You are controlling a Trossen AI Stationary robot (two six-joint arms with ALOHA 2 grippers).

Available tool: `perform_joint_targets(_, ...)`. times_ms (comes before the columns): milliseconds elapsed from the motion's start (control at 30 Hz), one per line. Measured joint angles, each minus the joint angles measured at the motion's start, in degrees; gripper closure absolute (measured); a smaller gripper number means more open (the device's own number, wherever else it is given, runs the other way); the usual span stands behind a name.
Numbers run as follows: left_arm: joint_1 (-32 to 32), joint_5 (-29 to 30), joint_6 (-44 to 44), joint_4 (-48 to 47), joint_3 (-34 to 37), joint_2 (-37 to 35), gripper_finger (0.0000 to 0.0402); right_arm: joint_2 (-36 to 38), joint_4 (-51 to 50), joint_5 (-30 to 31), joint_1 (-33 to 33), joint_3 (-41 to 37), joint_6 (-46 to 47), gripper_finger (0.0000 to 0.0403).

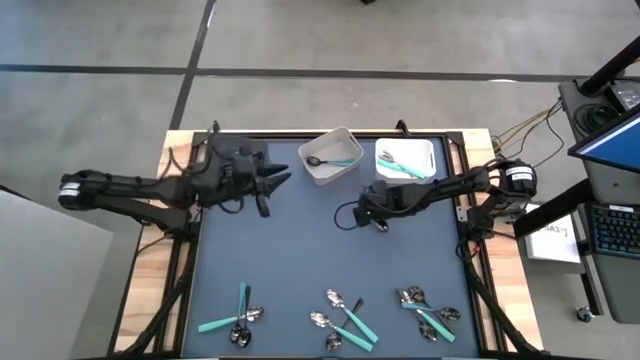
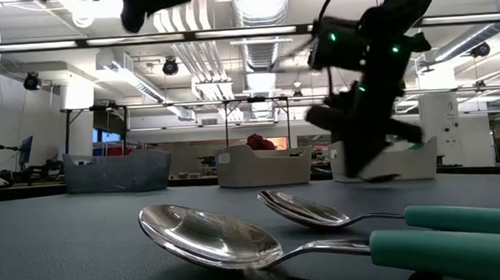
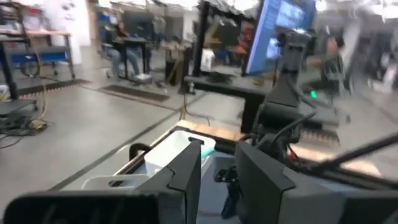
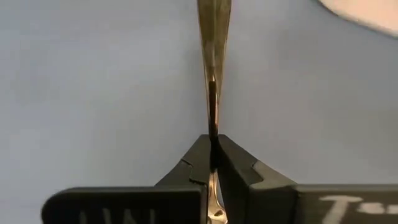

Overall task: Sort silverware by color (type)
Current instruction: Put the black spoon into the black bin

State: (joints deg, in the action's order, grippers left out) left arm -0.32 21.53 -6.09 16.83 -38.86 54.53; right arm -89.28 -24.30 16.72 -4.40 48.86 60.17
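My right gripper [image 1: 362, 212] hangs over the mat's middle, just near of the two white bins, and is shut on one utensil [image 4: 213, 74], a thin metal piece seen edge-on. My left gripper [image 1: 278, 180] is open and holds nothing, hovering left of the white bins. The left white bin [image 1: 332, 170] holds a teal-handled spoon [image 1: 318, 160]. In the right white bin [image 1: 428, 152] lie teal-handled utensils [image 1: 400, 166]. Three clusters of silverware lie flat along the near edge [image 1: 240, 315] [image 1: 345, 320] [image 1: 425, 310], mostly teal-handled; two of their spoons [image 2: 212, 232] fill the low view. My right gripper pinches the utensil's thin metal shaft [image 4: 213, 109] between its two fingertips [image 4: 233, 165]. The shaft runs on straight ahead of the fingers, along them, and widens farther out. Whether it is a spoon or a fork, I cannot tell.
The dark mat [image 1: 300, 250] lies between the bins and the near clusters. Wooden table strips [image 1: 150, 270] flank it. A monitor and keyboard [image 1: 610, 225] stand off the table's right side. The right arm [image 3: 280, 106] shows in the left wrist view, past the bins.
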Motion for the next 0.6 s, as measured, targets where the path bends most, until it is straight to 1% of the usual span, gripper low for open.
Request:
perform_joint_targets(100,0.0,3.3,-5.5,9.4,8.0,-0.2,0.0317,0.1,11.9,-0.3,0.2,0.1,-5.1,0.0394)
perform_joint_targets(200,0.0,4.6,-11.0,13.1,12.8,-0.5,0.0317,0.1,22.7,-0.4,0.5,0.0,-10.2,0.0394)
perform_joint_targets(267,0.0,5.0,-13.3,13.3,14.9,-0.5,0.0317,0.1,29.2,-0.4,0.8,0.0,-13.6,0.0394)
perform_joint_targets(400,0.0,4.5,-15.6,13.6,16.7,0.2,0.0317,0.1,40.0,-0.4,1.6,0.1,-22.3,0.0394)
perform_joint_targets(500,0.0,3.5,-15.4,13.6,16.9,1.7,0.0317,0.0,45.3,-0.1,2.5,0.1,-28.1,0.0394)
perform_joint_targets(600,0.0,4.0,-15.5,13.7,16.6,3.8,0.0317,0.0,49.3,0.2,3.1,0.1,-31.4,0.0394)
